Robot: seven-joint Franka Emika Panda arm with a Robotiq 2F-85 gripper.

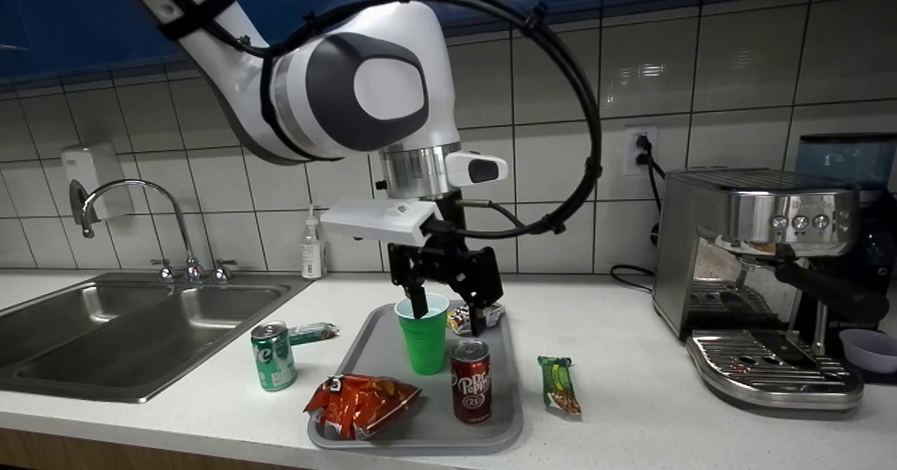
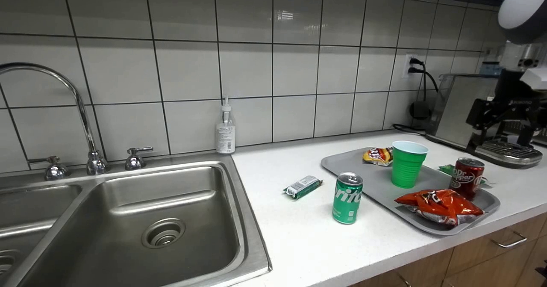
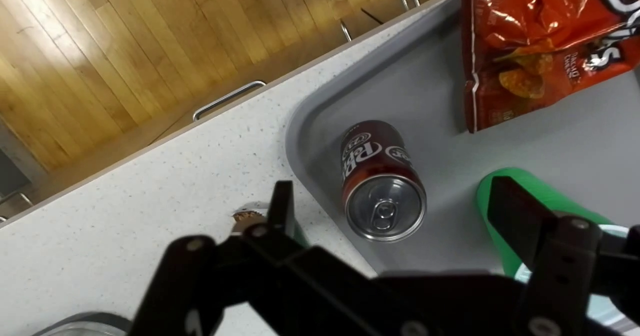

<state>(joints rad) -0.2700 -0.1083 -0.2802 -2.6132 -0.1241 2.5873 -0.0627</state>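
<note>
Black Robotiq gripper [image 1: 448,314], fingers spread wide above a gray tray [image 1: 382,347]
An upright Dr Pepper can [image 3: 384,181] shows between the fingertips in the wrist view, near a green plastic cup [image 1: 426,344].

Glare dots the wall tiles [image 2: 243,69] and streaks the wooden floor [image 3: 155,30]; the wrist view blurs the jaws.

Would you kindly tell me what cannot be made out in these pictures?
Cup: mouth partly behind the open jaws, in the wrist view and an exterior view.
Bar: partly behind the red can, in an exterior view.
Red bag: cut off by the top and right edges, wrist view.
Arm: cut off by the right edge, in an exterior view.
Bottle: fine print too small to read, both exterior views.
</note>
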